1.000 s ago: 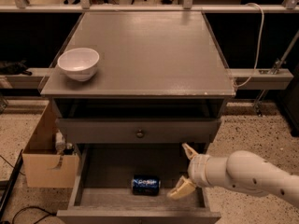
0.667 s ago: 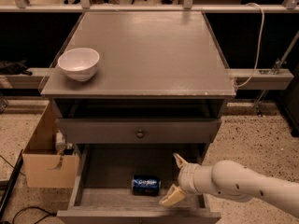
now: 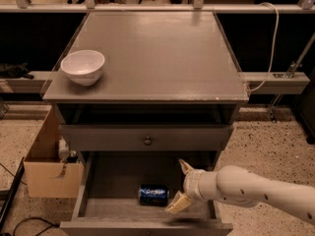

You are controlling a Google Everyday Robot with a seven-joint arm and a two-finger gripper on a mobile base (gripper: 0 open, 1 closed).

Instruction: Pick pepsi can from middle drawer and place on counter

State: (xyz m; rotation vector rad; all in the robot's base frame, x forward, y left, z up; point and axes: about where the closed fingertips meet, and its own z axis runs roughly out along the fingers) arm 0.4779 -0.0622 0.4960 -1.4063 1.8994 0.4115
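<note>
The pepsi can (image 3: 153, 194) lies on its side on the floor of the open middle drawer (image 3: 113, 208), near the middle front. My gripper (image 3: 180, 186) reaches in from the right and is open, one finger (image 3: 186, 166) up and back, the other (image 3: 175, 203) low toward the front. It sits just right of the can, with the low fingertip close to the can's right end and not around it. The counter (image 3: 157, 53) is the grey cabinet top above.
A white bowl (image 3: 82, 67) stands on the counter's left front corner. A closed drawer front with a round knob (image 3: 147, 140) is above the open drawer. A cardboard box (image 3: 49, 166) stands on the floor at left. A white cable (image 3: 273, 33) hangs at right.
My gripper and arm have moved down and a little left, closer to the can. The can has not moved.
</note>
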